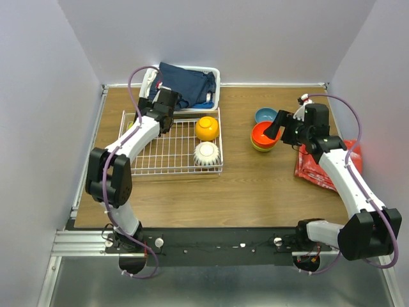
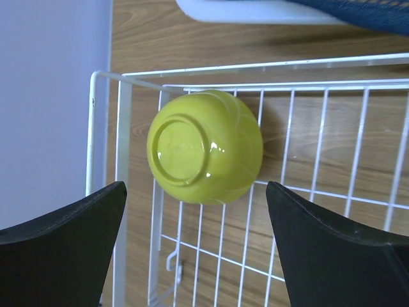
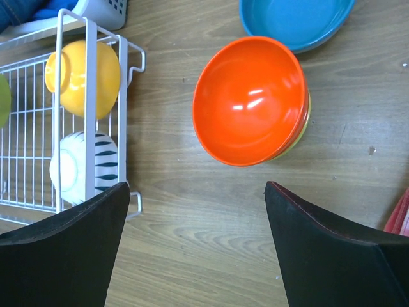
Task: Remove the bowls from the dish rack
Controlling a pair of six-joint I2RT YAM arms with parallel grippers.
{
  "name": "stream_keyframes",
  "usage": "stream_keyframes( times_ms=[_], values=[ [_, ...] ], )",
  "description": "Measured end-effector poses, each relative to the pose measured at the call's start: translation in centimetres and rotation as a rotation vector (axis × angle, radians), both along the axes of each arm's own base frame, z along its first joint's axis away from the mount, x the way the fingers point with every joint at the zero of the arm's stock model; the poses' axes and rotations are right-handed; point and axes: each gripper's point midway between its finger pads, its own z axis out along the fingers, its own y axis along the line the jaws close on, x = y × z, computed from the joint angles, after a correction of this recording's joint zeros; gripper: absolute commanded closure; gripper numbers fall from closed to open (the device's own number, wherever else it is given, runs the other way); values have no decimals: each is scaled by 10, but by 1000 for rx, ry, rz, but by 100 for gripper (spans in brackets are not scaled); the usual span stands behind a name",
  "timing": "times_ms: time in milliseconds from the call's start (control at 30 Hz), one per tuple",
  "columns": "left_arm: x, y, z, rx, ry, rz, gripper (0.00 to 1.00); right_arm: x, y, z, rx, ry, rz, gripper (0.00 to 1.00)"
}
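Left pincer (image 2: 195, 185) is found released, jaws spread above a lime-green bowl (image 2: 204, 147), which is inverted with its foot ring upward in a corner of the dish rack (image 2: 122, 134). Right pincer (image 3: 196, 185) is likewise released over the desk (image 3: 223, 243), just beside a red-orange bowl (image 3: 249, 99) stacked mouth-up on another. Glossy glaze is noted on both.
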Motion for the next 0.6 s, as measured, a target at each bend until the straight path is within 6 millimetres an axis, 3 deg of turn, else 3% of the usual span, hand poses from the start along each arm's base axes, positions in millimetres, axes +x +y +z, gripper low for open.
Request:
stream_keyframes(
  times_ms=[400,600],
  values=[
    [7,15,-31,167,131,28,1,-6,4,-9,-9,13,51,6],
    [7,17,-57,207,203,33,1,-8,10,-15,12,28,83,6]
  ],
)
